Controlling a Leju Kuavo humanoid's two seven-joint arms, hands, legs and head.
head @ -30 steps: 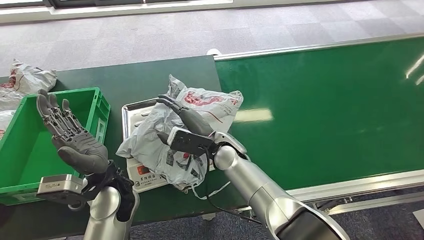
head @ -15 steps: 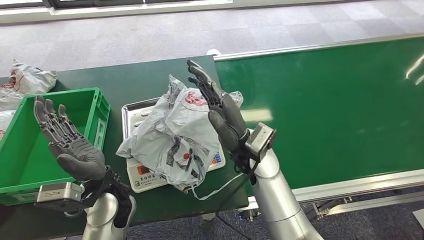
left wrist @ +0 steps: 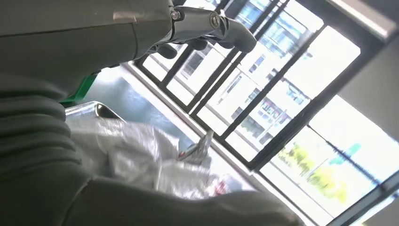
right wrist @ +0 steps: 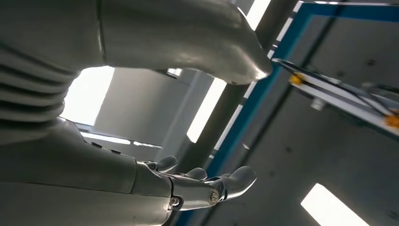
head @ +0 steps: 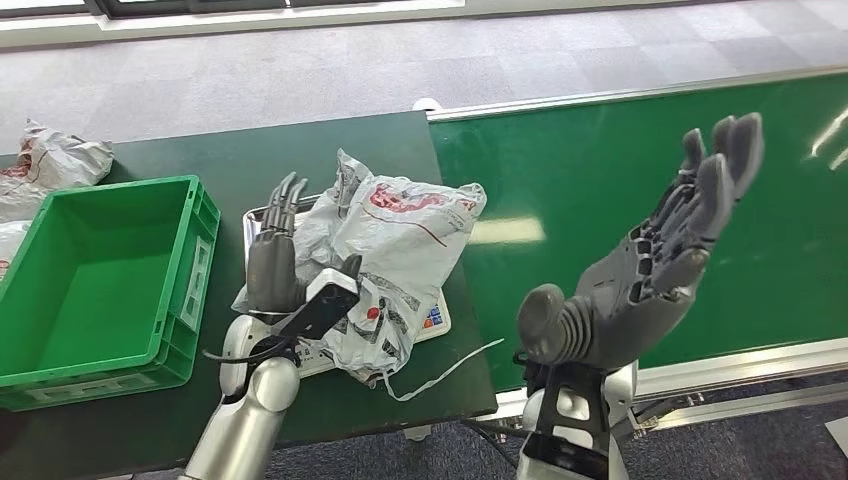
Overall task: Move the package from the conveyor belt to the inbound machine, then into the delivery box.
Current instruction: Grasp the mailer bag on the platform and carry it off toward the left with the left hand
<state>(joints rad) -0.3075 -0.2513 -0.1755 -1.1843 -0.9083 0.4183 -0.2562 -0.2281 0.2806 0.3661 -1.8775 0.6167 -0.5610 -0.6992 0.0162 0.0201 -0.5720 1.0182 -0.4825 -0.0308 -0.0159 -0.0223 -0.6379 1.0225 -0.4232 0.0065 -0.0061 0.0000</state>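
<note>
The conveyor belt (head: pixel 650 220) lies at three o'clock. The package (head: pixel 385 270) sits on the inbound machine (head: pixel 262 218); the delivery box (head: pixel 90 280) waits at nine. The left hand (head: pixel 272 262), fingers straight, still above its edge, should scoop beneath. The right hand (head: pixel 650 270) is raised, spread, empty.
</note>
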